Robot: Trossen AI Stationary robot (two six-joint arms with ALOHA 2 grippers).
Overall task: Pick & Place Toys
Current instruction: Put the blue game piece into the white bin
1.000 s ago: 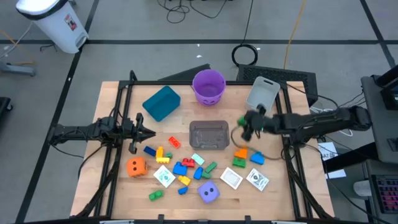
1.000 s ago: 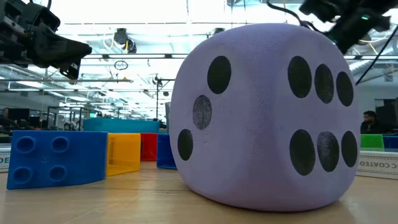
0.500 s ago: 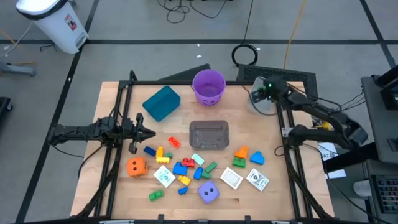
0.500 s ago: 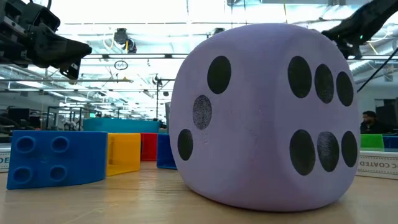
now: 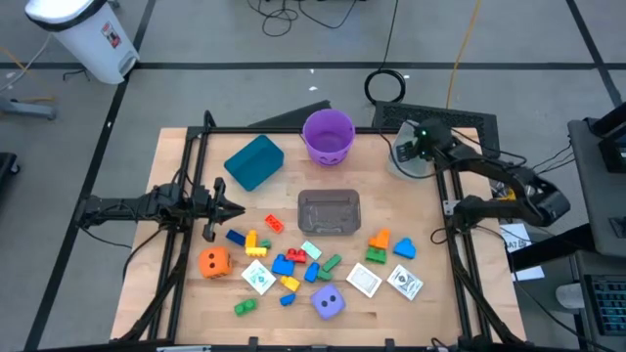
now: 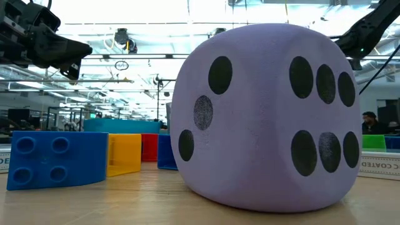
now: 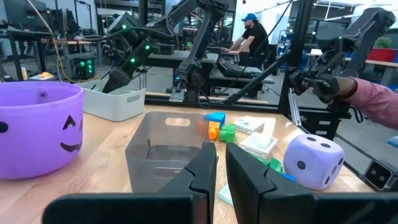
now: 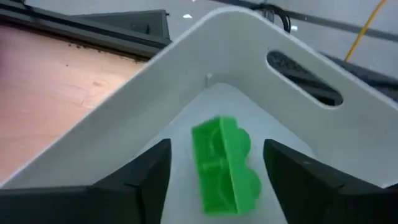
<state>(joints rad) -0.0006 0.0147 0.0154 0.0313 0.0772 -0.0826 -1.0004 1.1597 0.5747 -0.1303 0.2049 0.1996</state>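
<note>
Right wrist view: green block [image 8: 224,165] loose between wide jaws, inside white tub [image 8: 186,81] corner.

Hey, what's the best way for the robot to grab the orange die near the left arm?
Grip the orange die across two opposite flat sides, coming straight down from above. It sits square on the table with its top face clear, and only its side toward the blue block and yellow block is crowded, so probably close along the other axis.

Probably a robotics lab, framed wooden table [image 5: 430,303], floor cables [image 5: 386,86], equipment benches, person [image 7: 252,32] at workstation
</note>
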